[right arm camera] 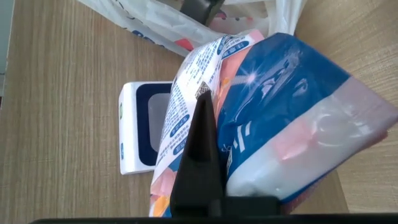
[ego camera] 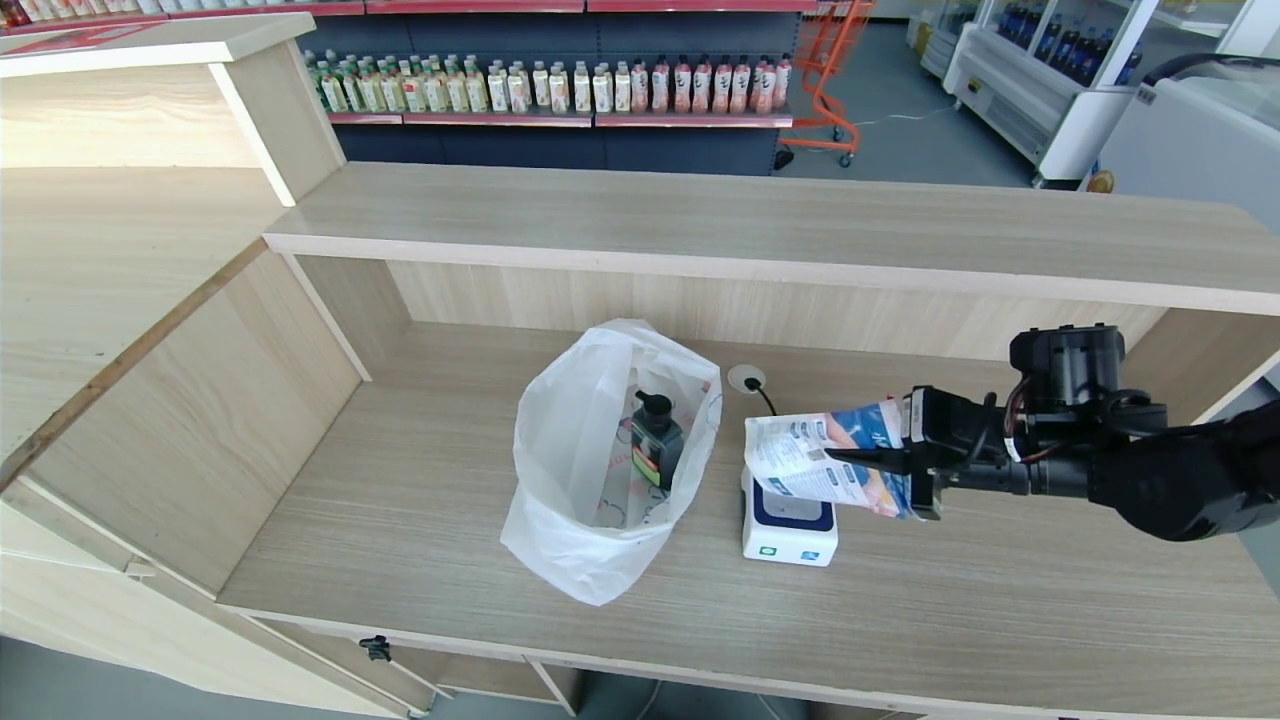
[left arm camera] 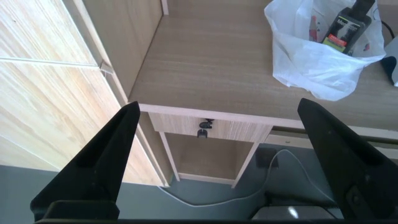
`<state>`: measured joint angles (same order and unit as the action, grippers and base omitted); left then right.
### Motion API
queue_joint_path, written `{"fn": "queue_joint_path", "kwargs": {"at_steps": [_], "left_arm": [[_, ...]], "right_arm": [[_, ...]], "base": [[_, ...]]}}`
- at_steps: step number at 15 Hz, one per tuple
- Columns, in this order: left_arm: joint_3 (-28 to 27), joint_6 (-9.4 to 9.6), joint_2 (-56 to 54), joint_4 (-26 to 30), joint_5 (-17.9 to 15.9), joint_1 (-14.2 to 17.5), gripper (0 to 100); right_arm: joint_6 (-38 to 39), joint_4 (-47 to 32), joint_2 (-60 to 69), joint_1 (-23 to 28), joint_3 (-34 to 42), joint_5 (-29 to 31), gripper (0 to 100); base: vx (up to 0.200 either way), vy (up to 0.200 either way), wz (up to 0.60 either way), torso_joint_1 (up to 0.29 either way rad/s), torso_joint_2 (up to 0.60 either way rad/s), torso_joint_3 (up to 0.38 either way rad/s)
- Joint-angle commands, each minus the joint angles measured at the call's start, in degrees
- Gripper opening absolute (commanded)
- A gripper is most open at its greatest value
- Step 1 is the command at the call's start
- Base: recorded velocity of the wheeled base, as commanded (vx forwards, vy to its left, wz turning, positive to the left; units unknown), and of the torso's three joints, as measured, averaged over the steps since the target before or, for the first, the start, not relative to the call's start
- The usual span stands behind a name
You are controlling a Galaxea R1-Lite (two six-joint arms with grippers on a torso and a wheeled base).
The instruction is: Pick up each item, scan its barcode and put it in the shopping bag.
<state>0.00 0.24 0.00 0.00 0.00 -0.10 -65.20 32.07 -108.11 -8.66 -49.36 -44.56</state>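
Observation:
My right gripper (ego camera: 880, 455) is shut on a soft white, blue and pink packet (ego camera: 825, 455), held sideways just above the white barcode scanner (ego camera: 790, 525) on the counter. The right wrist view has the packet (right arm camera: 280, 118) close up with one finger (right arm camera: 202, 155) pressed on it and the scanner (right arm camera: 140, 134) beneath. To the scanner's left stands the open white shopping bag (ego camera: 570, 470), with a dark pump bottle (ego camera: 655, 440) inside. My left gripper (left arm camera: 217, 162) hangs open above the counter's front edge, off to the left, and the bag (left arm camera: 323, 56) lies beyond it.
A raised ledge (ego camera: 760, 230) and side walls enclose the wooden counter (ego camera: 420, 530). A round cable port (ego camera: 746, 378) with a black cable sits behind the scanner. A drawer front with a small lock (left arm camera: 204, 127) runs under the counter edge. Drink shelves stand far behind.

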Motion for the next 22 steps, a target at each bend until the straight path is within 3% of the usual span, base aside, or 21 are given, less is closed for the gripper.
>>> {"fn": "queue_joint_path", "kwargs": {"at_steps": [1,4,6,7,9,10,11,12,13,14,17,22], "left_arm": [[0.0,0.02,0.0,0.0,0.0,0.01,100],[0.0,0.02,0.0,0.0,0.0,0.01,100],[0.0,0.02,0.09,0.0,0.0,0.01,100],[0.0,0.02,0.0,0.0,0.0,0.01,100],[0.0,0.02,0.0,0.0,0.0,0.01,100],[0.0,-0.07,0.0,0.0,0.0,0.01,100],[0.0,-0.07,0.0,0.0,0.0,0.01,100],[0.0,0.02,0.09,0.0,0.0,0.01,100],[0.0,0.02,0.09,0.0,0.0,0.01,100],[0.0,0.02,0.09,0.0,0.0,0.01,100],[0.0,0.02,0.0,0.0,0.0,0.01,100],[0.0,0.02,0.0,0.0,0.0,0.01,100]], "right_arm": [[0.07,-0.08,0.0,-0.05,0.05,0.0,0],[1.12,0.01,1.23,-0.13,-0.3,0.0,0],[9.38,-0.26,7.56,-0.05,0.32,-0.09,0],[27.58,-0.26,16.0,0.04,2.51,1.93,0],[56.41,-1.49,23.91,-3.91,3.66,16.43,0],[63.17,-2.89,24.61,-6.29,3.13,20.21,0],[76.18,-8.17,24.52,-12.35,-0.47,29.53,0],[81.19,-10.63,24.17,-16.04,-2.14,31.9,0],[93.76,-12.47,22.94,-22.55,-4.69,32.96,0],[99.3,-12.47,21.27,-26.06,-6.45,33.13,0],[102.55,-12.39,15.82,-31.16,-8.82,33.04,0],[102.64,-12.39,8.44,-31.25,-8.74,33.22,0]], "base": [[0.0,0.0,0.0,0.0,0.0,0.0],[0.0,0.0,0.0,0.0,0.0,0.0],[0.0,0.0,0.0,0.0,0.0,0.0],[0.0,0.0,0.0,0.0,0.0,0.0],[0.0,0.0,0.0,0.0,0.0,0.0],[0.0,0.0,0.0,0.0,0.0,0.0],[0.0,0.0,0.0,0.0,0.0,0.0],[0.0,0.0,0.0,0.0,0.0,0.0],[0.0,0.0,0.0,0.0,0.0,0.0],[0.0,0.0,0.0,0.0,0.0,0.0],[0.0,0.0,0.0,0.0,0.0,0.0],[0.0,0.0,0.0,0.0,0.0,0.0]]}}
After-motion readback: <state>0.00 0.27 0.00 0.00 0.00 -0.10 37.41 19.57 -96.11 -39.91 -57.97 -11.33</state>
